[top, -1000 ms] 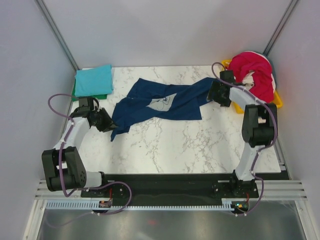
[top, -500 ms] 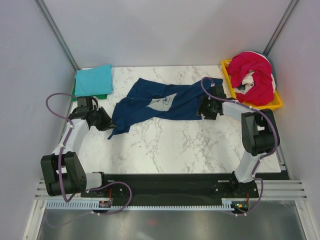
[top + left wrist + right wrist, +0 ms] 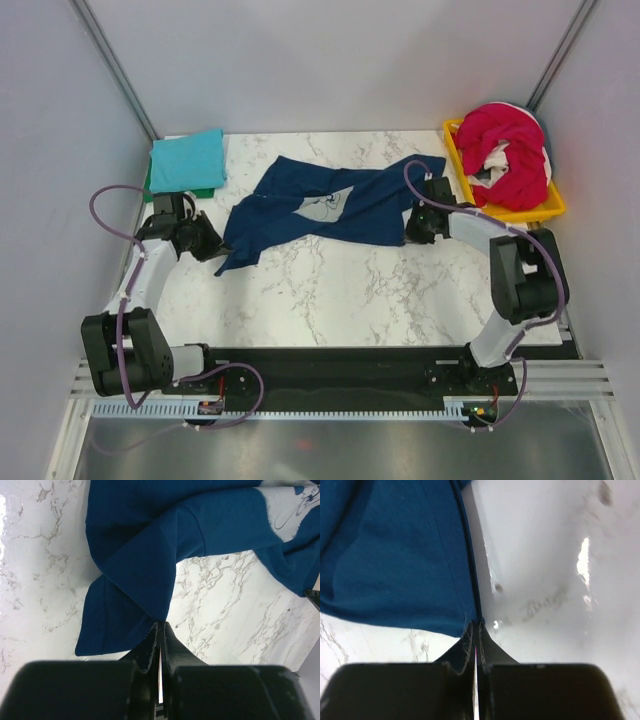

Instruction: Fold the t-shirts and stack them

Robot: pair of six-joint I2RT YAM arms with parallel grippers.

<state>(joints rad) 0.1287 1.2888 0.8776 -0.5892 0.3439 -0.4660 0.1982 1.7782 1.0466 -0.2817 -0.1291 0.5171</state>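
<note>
navy t-shirt [image 3: 320, 210] lies stretched between two grippers | left gripper [image 3: 160, 627] pinches its left end | right gripper [image 3: 475, 627] pinches its right corner | white marble table [image 3: 330, 290], grey walls [image 3: 300, 60]

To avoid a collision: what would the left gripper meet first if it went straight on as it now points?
The navy blue t-shirt: the left gripper is shut on its edge, and more folds seemingly lie right ahead.

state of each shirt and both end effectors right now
navy t-shirt, unfolded, rumpled on the table
teal t-shirt, folded, atop the green t-shirt
green t-shirt, beneath, only edge showing
magenta-red t-shirt, bunched in yellow tray
left end effector, shut on navy t-shirt
right end effector, shut on navy t-shirt
</note>
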